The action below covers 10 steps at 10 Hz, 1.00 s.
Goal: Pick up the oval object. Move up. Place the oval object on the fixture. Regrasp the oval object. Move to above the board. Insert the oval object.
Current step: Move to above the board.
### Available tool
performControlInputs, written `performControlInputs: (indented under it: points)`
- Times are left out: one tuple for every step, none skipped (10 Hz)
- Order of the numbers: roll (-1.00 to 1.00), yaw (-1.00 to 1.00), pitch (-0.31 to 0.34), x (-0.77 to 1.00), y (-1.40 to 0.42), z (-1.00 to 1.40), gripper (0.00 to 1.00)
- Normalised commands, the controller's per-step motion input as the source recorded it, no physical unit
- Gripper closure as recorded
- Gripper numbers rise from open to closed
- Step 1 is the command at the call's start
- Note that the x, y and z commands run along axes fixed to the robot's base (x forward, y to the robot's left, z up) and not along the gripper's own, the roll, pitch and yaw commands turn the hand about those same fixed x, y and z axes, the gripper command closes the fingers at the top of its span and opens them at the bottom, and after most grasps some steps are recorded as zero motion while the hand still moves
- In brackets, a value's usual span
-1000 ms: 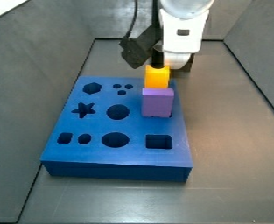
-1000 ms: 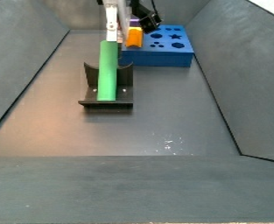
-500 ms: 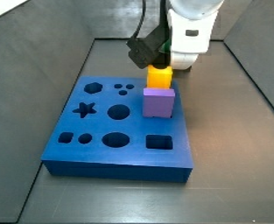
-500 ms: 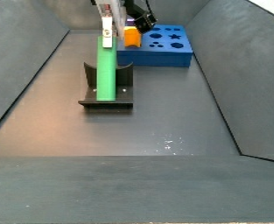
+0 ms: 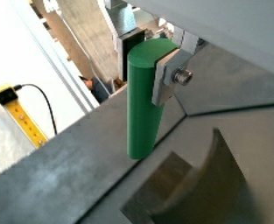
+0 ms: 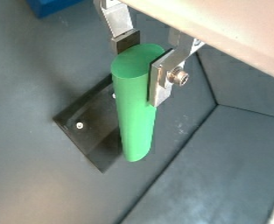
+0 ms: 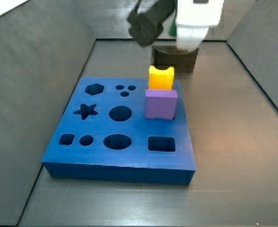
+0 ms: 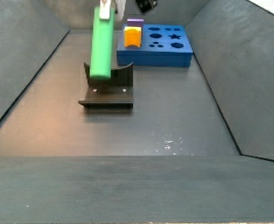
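My gripper (image 6: 144,59) is shut on the top end of the oval object (image 6: 137,109), a smooth bright green peg that hangs upright from the fingers. It also shows in a wrist view (image 5: 145,96) and a side view (image 8: 102,42). The peg's lower end hangs above the fixture (image 8: 108,90), a dark bracket on a base plate on the floor, and is apart from it. The fixture shows below the peg in both wrist views (image 6: 90,133) (image 5: 186,179). The blue board (image 7: 123,124) with shaped holes lies flat beyond it. In the other side view the arm (image 7: 188,27) hides the peg.
A purple cube (image 7: 160,104) and a yellow notched block (image 7: 162,77) stand on the board's right side. Grey walls close in the floor on both sides (image 8: 34,79). A yellow tape with a black cable (image 5: 22,109) shows outside the wall.
My gripper has moved up with the green peg in it. The peg's lower end has come up off the fixture.
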Motion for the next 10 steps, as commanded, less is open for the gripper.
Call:
performControlInputs:
  points:
    - [0.00, -0.08, 0.100, -0.03, -0.07, 1.00, 1.00]
    - [-0.01, -0.06, 0.127, -0.03, -0.07, 1.00, 1.00]
    - [-0.02, -0.03, 0.145, -0.04, -0.07, 1.00, 1.00]
    - [-0.03, 0.00, 0.152, -0.04, -0.07, 1.00, 1.00]
    - [-0.04, 0.03, 0.156, -0.03, -0.06, 1.00, 1.00]
    - [-0.04, 0.05, 0.159, -0.03, -0.06, 1.00, 1.00]
    - [-0.04, 0.07, 0.159, -0.03, -0.06, 1.00, 1.00]
    - [-0.04, 0.08, 0.157, -0.02, -0.06, 1.00, 1.00]
    - [-0.04, 0.10, 0.151, -0.02, -0.06, 1.00, 1.00]
    - [-0.05, 0.10, 0.148, -0.01, -0.05, 1.00, 1.00]
